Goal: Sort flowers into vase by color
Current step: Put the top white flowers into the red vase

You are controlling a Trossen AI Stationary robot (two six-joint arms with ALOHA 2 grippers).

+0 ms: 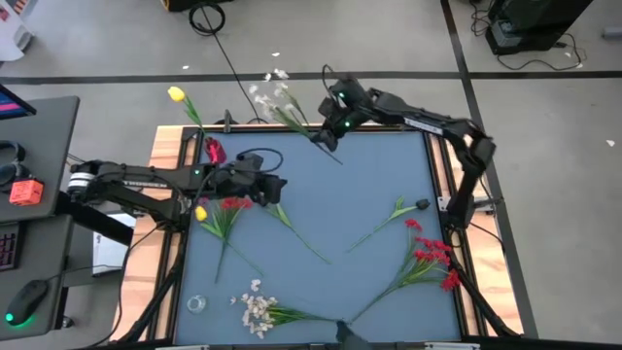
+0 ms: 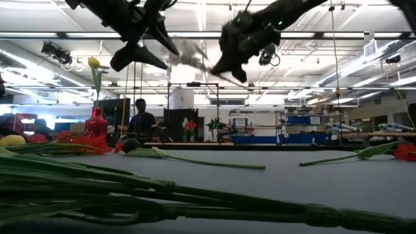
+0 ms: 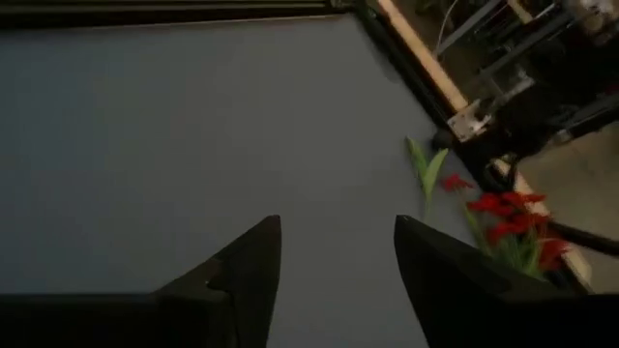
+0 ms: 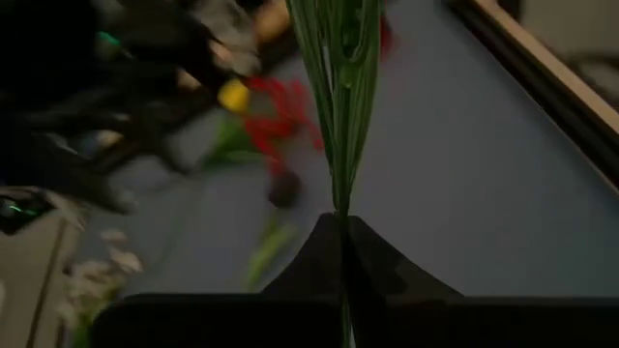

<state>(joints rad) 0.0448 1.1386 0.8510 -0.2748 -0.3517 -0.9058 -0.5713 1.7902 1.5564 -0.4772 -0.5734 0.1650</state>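
The right hand (image 1: 325, 136), pinched shut on the thin green stem of a white-blossomed artificial flower (image 1: 279, 102), lifts it near the small glossy red vase (image 1: 213, 151), which holds one yellow tulip (image 1: 176, 94); most flowers lie unsorted on the table (image 1: 360, 185).

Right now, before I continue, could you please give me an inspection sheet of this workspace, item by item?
Surface: blue-grey mat in a wooden frame.
Job's things: red vase at the mat's far left corner holding a yellow tulip; white flower lifted by its stem; red sprays and white cluster lying on the mat.
Clutter: small clear ring at the near left.
Hands: right hand shut on the white flower's stem; left hand open, empty.
Cables: black cable on the floor.
Surroundings: desk with computer mouse; person far behind.
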